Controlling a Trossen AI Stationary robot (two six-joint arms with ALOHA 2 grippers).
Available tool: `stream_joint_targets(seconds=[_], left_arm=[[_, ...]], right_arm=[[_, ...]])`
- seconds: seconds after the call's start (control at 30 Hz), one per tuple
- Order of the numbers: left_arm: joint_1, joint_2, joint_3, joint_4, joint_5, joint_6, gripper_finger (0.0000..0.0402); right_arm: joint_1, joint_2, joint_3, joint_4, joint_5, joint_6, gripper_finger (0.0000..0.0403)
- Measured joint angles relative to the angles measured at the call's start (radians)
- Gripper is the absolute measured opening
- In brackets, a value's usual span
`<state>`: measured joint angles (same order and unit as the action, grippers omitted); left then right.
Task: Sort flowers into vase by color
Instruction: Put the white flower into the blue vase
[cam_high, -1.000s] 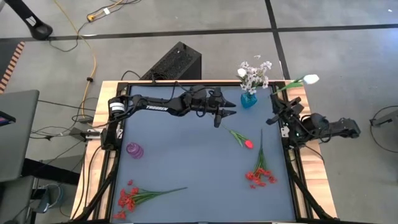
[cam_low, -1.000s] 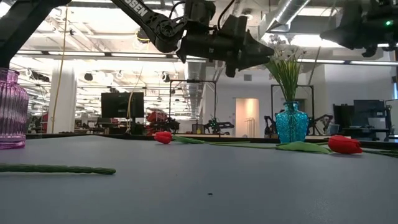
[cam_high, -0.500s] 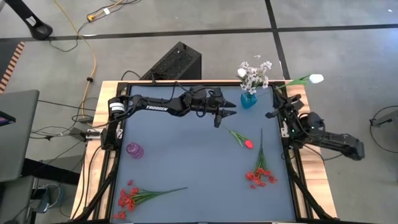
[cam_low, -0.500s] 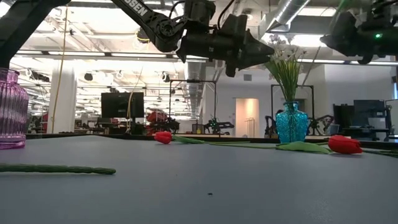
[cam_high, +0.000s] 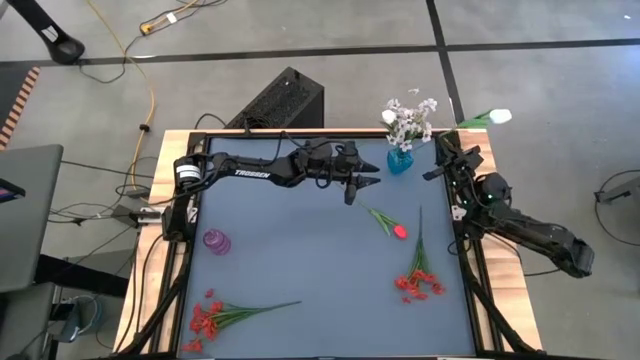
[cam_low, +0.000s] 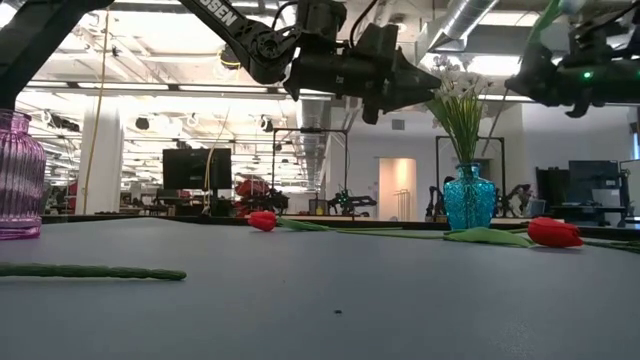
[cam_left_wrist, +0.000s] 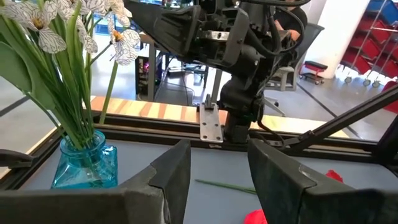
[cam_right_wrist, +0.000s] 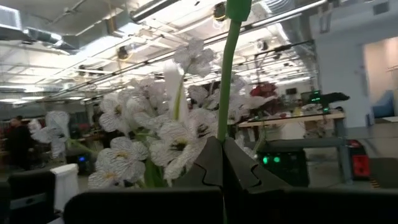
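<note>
My right gripper (cam_high: 443, 150) is above the table's far right corner, just right of the blue vase (cam_high: 399, 159) that holds white blossoms (cam_high: 410, 120). It is shut on a white tulip whose bud (cam_high: 500, 116) points out past the table's right edge. My left gripper (cam_high: 360, 186) hovers open over the far middle of the table, left of the blue vase (cam_left_wrist: 84, 165). A red tulip (cam_high: 398, 231) and a red blossom cluster (cam_high: 420, 283) lie flat on the right half. Another red cluster (cam_high: 205, 320) lies near the near left corner. A purple vase (cam_high: 217, 241) stands at the left. My right gripper pinches the white tulip's green stem (cam_right_wrist: 222, 127) between its two fingers (cam_right_wrist: 245, 168), which lie across the stem. The stem rises past the fingers toward the bud (cam_high: 500, 116). The tulip is lifted clear of the table.
The blue vase (cam_low: 469, 197) with its tall white blossoms stands close to my right gripper (cam_low: 560, 75). My left arm (cam_high: 270, 172) spans the far part of the table. Wooden rails (cam_high: 470, 250) and a black frame edge the grey mat.
My right gripper has moved toward the table's far edge and closer to the blue vase, staying shut on the white tulip. The arm behind it has swung toward the near right. The tulip bud has shifted slightly toward the far side.
</note>
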<state>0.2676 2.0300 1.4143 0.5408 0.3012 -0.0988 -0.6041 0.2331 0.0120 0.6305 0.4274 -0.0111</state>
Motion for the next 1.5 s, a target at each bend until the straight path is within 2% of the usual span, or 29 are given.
stream_joint_targets(seconds=[0.37, 0.93, 1.17, 1.37, 1.5], left_arm=[[0.0, 0.0, 0.0, -0.006, -0.001, 0.011, 0.0149], [0.0, 0.0, 0.0, -0.032, -0.001, 0.025, 0.0149], [0.0, 0.001, 0.0, -0.044, -0.001, 0.025, 0.0149], [0.0, 0.001, 0.0, -0.044, -0.001, 0.025, 0.0149], [0.0, 0.001, 0.0, -0.044, -0.001, 0.025, 0.0149]], right_arm=[[-0.081, 0.169, 0.001, 0.136, -0.074, 0.046, 0.0016], [-0.099, 0.366, 0.001, 0.237, -0.074, 0.086, 0.0024], [-0.099, 0.402, 0.002, 0.212, -0.074, 0.091, 0.0079], [-0.098, 0.433, 0.023, 0.152, -0.094, 0.091, 0.009], [-0.097, 0.444, 0.09, 0.001, -0.14, 0.091, 0.0091]])
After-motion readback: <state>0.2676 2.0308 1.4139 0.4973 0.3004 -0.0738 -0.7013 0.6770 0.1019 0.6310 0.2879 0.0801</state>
